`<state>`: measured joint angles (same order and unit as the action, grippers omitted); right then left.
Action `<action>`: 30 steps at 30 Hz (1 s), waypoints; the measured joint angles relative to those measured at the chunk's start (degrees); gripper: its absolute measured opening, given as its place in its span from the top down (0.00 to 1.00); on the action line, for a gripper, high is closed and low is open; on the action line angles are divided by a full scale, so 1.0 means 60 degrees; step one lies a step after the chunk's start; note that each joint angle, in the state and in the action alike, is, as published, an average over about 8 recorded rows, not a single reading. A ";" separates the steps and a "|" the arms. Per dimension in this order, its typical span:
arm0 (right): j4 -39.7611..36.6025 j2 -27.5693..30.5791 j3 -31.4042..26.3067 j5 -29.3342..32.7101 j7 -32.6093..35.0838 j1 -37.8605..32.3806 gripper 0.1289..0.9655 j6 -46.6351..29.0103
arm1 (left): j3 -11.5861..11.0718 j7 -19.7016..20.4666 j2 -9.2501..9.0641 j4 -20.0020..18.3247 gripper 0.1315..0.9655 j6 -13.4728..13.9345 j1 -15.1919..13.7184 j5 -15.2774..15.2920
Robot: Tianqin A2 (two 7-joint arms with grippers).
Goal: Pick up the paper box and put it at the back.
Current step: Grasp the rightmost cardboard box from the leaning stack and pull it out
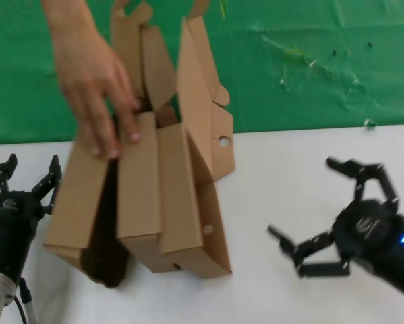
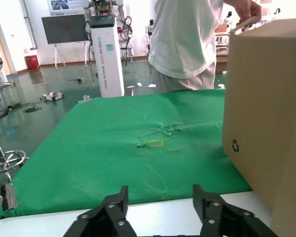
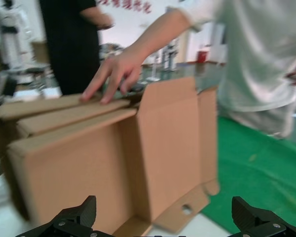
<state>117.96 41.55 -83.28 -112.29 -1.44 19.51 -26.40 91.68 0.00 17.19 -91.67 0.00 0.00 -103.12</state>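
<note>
Three brown cardboard boxes stand on edge on the white table [image 1: 289,162], steadied from above by a person's hand [image 1: 94,88]. The paper box [image 1: 198,196] is the one nearest my right side; its lid is open, with rounded ear flaps and round holes in its walls. It faces my right wrist view [image 3: 167,148]. My left gripper [image 1: 32,165] is open and empty just left of the boxes, also in its wrist view [image 2: 160,195]. My right gripper [image 1: 303,202] is open and empty, right of the boxes and apart from them, also in its wrist view [image 3: 162,207].
Two look-alike boxes [image 1: 107,196] lean against the paper box on its left; one fills the edge of the left wrist view [image 2: 266,108]. The wrinkled green cloth [image 1: 309,61] with tape scraps lies beyond the table. A person in white [image 2: 182,44] stands behind it.
</note>
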 joint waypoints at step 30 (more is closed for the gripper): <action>-0.0487 0.0641 -0.3654 0.3965 -0.2579 -0.2423 0.14 -0.0616 | 0.0000 0.0001 0.0000 0.0000 0.97 0.0000 0.0000 0.0000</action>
<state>115.03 45.39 -105.21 -88.50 -16.91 4.98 -30.09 91.68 0.01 17.19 -91.67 0.00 0.00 -103.12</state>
